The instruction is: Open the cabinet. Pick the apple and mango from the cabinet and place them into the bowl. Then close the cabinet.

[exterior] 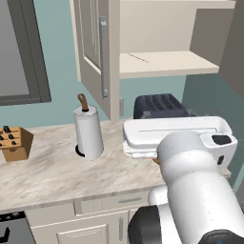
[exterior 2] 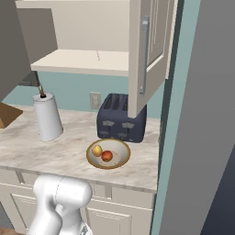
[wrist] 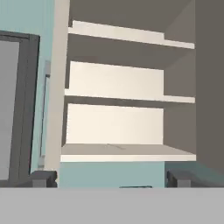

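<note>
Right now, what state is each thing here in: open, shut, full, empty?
cabinet: both doors open, shelves bare
bowl: holds both fruits
apple: in the bowl
mango: in the bowl, beside the apple
tool: open, holding nothing

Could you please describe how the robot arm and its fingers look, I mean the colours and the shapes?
The arm is glossy white, built from thick rounded segments, with dark, nearly black joints. A small dark oval patch marks the flat white link near the top. In the hand view, the fingers are small, dark grey, blocky tips. No cables show.
</note>
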### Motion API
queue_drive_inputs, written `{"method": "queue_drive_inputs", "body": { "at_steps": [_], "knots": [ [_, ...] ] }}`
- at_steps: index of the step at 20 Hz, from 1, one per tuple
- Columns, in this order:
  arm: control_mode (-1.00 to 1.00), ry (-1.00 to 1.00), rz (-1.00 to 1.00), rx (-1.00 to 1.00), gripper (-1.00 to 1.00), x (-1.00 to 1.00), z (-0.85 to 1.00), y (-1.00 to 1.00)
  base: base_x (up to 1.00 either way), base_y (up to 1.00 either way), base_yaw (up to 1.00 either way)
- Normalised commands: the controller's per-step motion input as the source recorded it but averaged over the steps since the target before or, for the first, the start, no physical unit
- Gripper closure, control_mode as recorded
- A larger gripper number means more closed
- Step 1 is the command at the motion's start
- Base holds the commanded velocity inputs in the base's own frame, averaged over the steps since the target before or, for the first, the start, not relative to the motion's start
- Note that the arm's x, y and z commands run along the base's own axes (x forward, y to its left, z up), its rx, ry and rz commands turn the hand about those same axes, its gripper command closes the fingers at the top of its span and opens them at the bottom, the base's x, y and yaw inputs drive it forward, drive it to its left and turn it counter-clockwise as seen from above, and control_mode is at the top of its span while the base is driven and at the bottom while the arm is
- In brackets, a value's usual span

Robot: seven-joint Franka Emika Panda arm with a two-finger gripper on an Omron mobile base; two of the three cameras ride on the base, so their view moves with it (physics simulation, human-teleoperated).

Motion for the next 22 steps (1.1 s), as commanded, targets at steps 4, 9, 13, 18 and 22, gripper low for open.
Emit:
{"method": "queue_drive_inputs", "body": {
  "at_steps": [4, 9, 13, 18, 22],
  "knots": [
    [-1.0, -0.37, -0.21, 0.12, -1.0, 0.16, -0.03, 0.62, 0.0, 0.0, 0.0],
    [-1.0, -0.22, -0.22, 0.04, -1.0, 0.49, -0.06, 0.45, 0.0, 0.0, 0.0],
    [-1.0, 0.0, -0.14, 0.0, -1.0, 0.98, -0.19, 0.22, 0.0, 0.0, 0.0],
    [-1.0, 0.01, -0.16, 0.0, -1.0, 1.0, -0.22, 0.3, 0.0, 0.0, 0.0],
    [-1.0, 0.07, -0.07, 0.01, -1.0, 0.81, -0.03, -0.09, 0.0, 0.0, 0.0]
  ]
}}
